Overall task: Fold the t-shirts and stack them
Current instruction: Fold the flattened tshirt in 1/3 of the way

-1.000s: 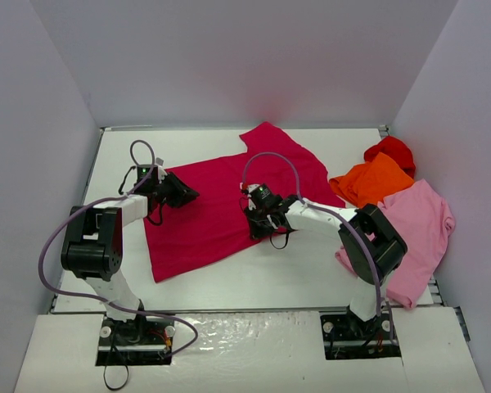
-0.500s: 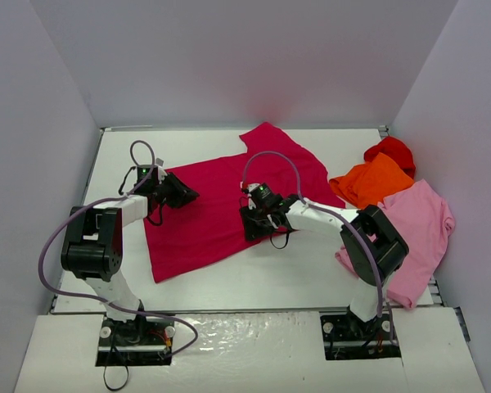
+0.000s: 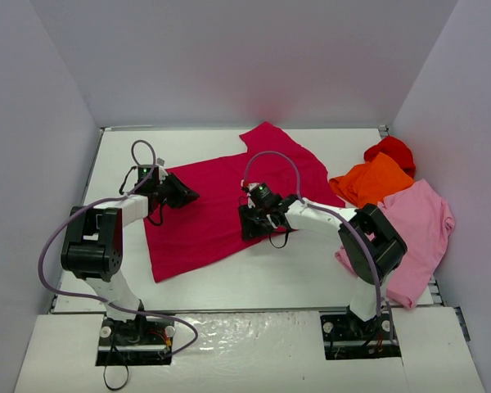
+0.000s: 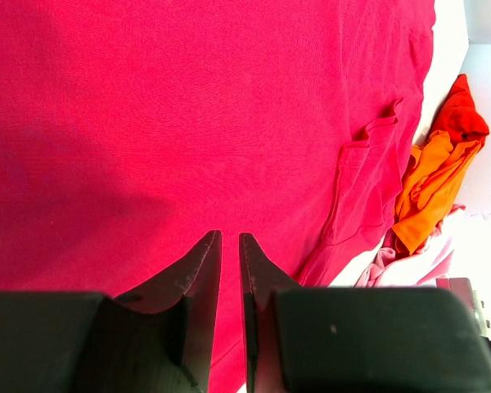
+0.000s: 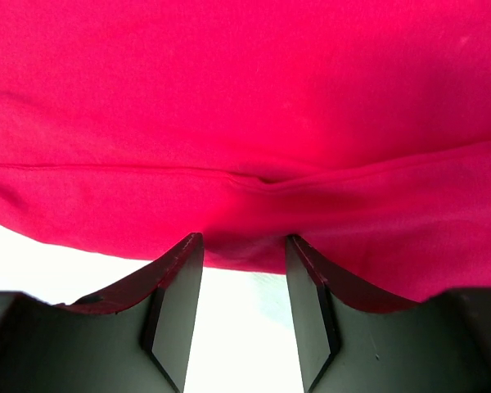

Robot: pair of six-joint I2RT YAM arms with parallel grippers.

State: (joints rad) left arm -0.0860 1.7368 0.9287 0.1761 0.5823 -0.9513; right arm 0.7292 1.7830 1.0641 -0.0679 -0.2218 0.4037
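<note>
Centrally, a large crimson cloth short-sleeved t-shirt lies spread flat on the white desk. At the right of the frame a crumpled orange t-shirt touches a bright red t-shirt above it and a light pink t-shirt below it. The left pincer sits over the crimson shirt's left part, jaws almost together, no cloth seen between them. The right pincer sits at the shirt's near side edge, jaws partly open astride the edge, gripping nothing.
</note>
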